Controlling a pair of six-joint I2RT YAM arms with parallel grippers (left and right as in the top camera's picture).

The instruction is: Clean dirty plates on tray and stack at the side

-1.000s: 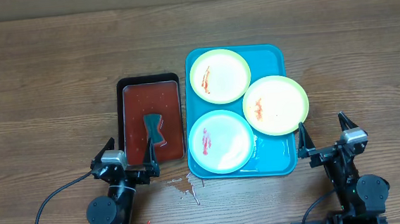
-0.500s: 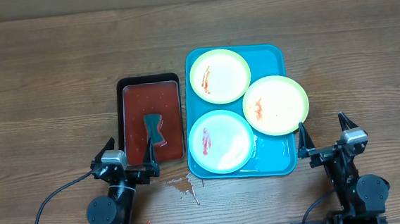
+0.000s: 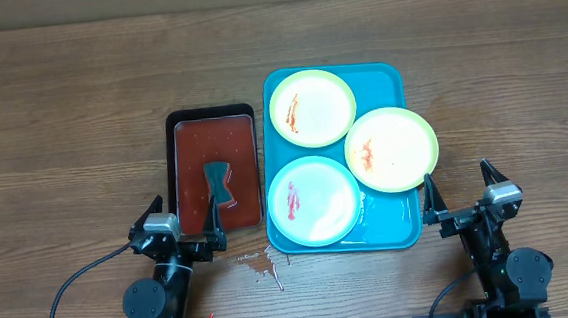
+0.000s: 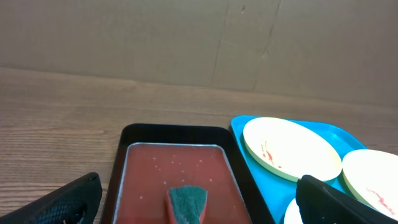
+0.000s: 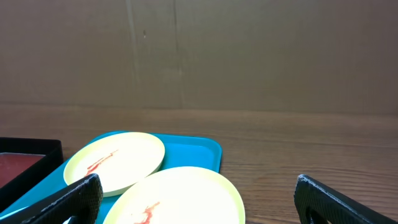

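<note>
The turquoise tray (image 3: pixel 384 77) holds three plates. A yellow-green plate (image 3: pixel 310 107) lies at its far end, and a second yellow-green plate (image 3: pixel 392 149) overhangs the right rim. A light-blue plate (image 3: pixel 312 199) sits at the near left. Each carries a red-orange smear. My left gripper (image 3: pixel 185 214) stands open at the near end of the black tray, low over the table. My right gripper (image 3: pixel 456 182) stands open just right of the turquoise tray's near corner. In the right wrist view, the overhanging plate (image 5: pixel 180 196) lies between and ahead of the fingers (image 5: pixel 68 202).
A black tray (image 3: pixel 176 166) of red liquid sits left of the turquoise tray, with a green-topped sponge (image 3: pixel 215 179) in it; this sponge (image 4: pixel 188 202) lies ahead of my left gripper (image 4: pixel 199 183). Red drips (image 3: pixel 261 266) stain the table in front. A cardboard wall stands behind.
</note>
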